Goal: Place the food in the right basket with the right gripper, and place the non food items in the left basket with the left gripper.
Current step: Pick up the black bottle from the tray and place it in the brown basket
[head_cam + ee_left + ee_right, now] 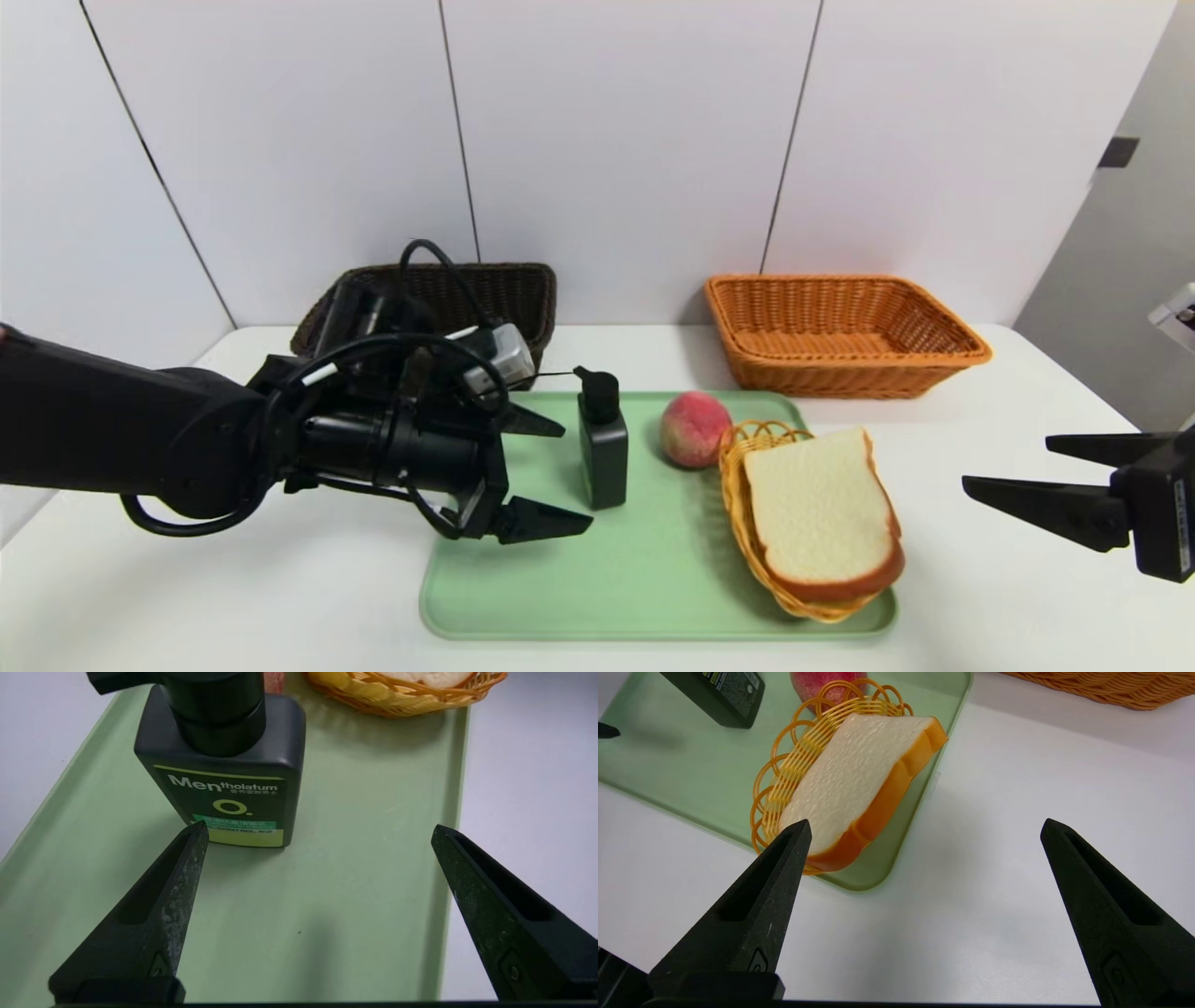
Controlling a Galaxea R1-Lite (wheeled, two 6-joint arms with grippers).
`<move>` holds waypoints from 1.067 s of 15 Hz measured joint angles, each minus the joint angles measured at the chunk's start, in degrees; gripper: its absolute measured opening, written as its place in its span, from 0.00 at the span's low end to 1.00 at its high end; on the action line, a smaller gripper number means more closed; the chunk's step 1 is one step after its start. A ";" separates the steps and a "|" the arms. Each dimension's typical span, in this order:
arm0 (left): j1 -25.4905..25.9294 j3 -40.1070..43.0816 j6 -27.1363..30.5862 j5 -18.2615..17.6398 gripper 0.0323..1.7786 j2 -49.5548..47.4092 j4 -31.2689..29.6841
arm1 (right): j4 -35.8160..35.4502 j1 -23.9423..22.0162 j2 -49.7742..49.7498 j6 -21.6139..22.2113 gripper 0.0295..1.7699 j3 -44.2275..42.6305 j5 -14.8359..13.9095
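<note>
Largest before you is the white table, and on it lies the green tray. Your left gripper hangs over the tray's left part, jaws spread wide with nothing between them, just beside the black pump bottle. Your right gripper hangs over the table to the right of the tray, also spread wide and holding nothing. Next in size, you have the orange-tan basket behind the tray on the right, and the dark brown basket behind it on the left, partly hidden by your left arm. The small yellow wicker dish sits at the tray's right end, with the bread slice resting tilted in it. The bottle stands upright on the tray, left of the peach, which is on the tray between bottle and bread.
</note>
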 joint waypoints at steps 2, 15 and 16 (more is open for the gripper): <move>0.79 -0.09 1.02 -0.55 0.95 2.46 -1.77 | -0.02 -0.13 0.17 0.00 0.96 -0.17 0.00; 3.96 -3.29 -0.22 -0.68 0.95 11.06 -13.20 | 0.02 -0.16 0.88 -0.28 0.96 -0.20 -0.13; 3.97 -3.56 -0.37 -0.72 0.95 11.08 -13.20 | 0.04 -0.16 0.78 -0.28 0.96 -0.20 -0.18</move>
